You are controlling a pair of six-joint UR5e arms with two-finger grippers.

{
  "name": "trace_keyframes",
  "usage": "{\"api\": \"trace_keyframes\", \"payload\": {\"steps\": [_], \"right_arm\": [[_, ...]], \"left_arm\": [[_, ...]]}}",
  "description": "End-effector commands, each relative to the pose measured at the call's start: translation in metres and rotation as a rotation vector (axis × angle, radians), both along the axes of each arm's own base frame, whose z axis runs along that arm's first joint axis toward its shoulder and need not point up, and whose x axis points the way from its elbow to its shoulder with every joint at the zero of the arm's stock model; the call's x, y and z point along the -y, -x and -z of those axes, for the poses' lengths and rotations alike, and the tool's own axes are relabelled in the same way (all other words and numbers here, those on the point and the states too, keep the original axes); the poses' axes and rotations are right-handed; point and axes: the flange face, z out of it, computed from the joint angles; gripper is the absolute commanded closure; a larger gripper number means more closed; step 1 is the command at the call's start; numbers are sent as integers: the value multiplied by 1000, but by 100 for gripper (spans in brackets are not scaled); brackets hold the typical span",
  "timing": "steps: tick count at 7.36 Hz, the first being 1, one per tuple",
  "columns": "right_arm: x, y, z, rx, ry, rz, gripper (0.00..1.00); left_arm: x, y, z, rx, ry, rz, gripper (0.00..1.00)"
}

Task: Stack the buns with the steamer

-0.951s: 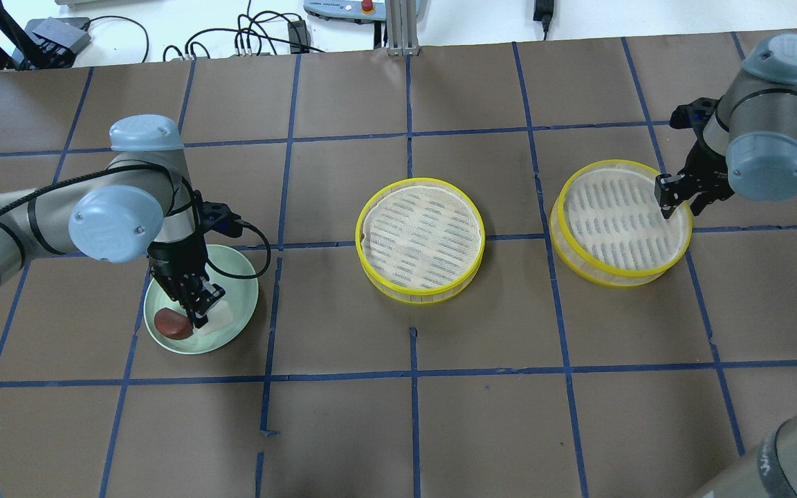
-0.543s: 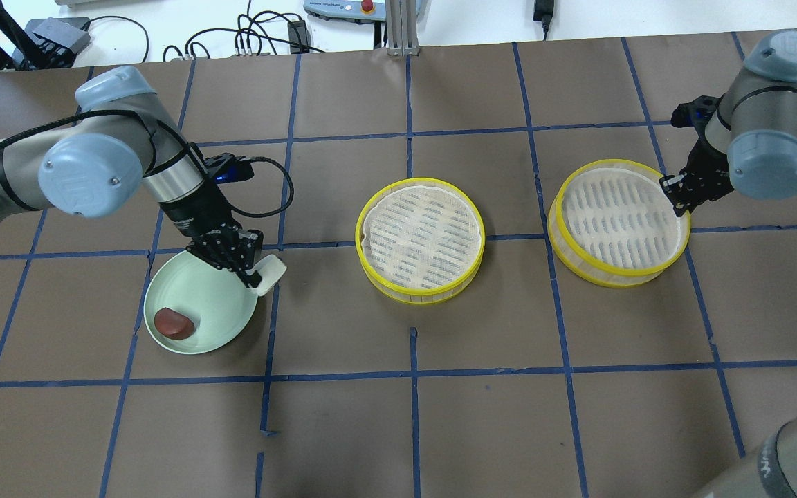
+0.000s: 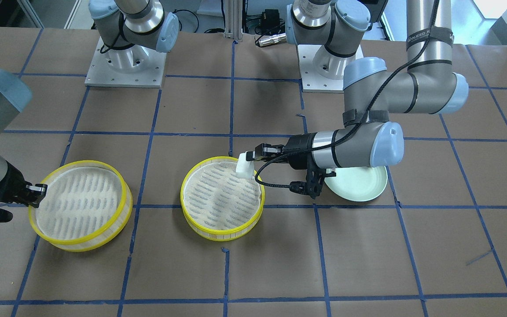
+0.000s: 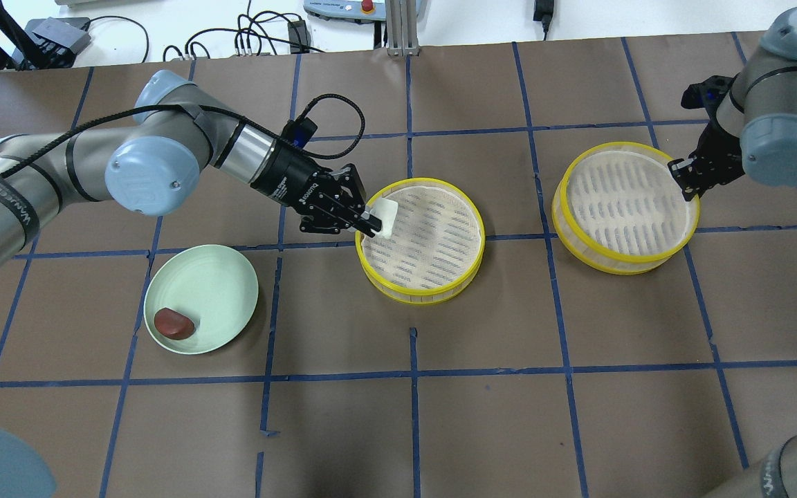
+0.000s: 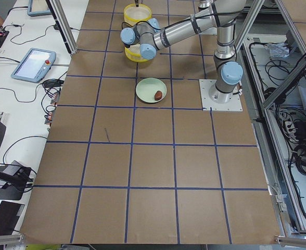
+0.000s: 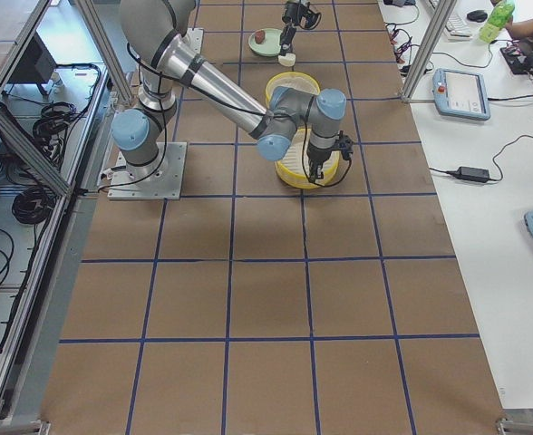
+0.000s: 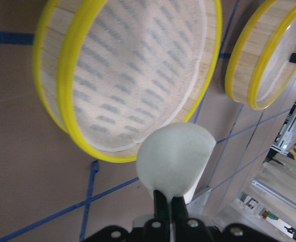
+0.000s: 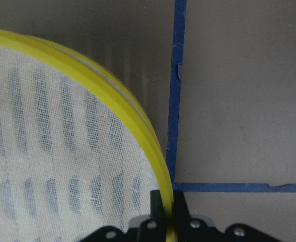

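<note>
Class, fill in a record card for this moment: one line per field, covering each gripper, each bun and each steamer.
Left gripper: shut on the white bun
White bun: in the air, over the edge of the middle steamer
Brown bun: lying on the green plate
Right gripper: shut on the rim of the right steamer
</note>
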Motion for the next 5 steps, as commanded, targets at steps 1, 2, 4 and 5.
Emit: {"api": "trace_keyframes", "payload": {"steps": [1, 2, 4, 5], "right_arm": [[13, -8, -29, 13, -10, 38, 88], [15, -31, -45, 11, -2, 52, 88], [10, -107, -62, 4, 16, 128, 88], [5, -156, -63, 0, 16, 166, 88]], "left_arm": [[0, 9, 1, 6, -36, -26, 8], [0, 8, -2, 7, -29, -26, 8], [-12, -15, -4, 231, 27, 83, 3], [-21, -34, -3, 368, 61, 180, 0]]}}
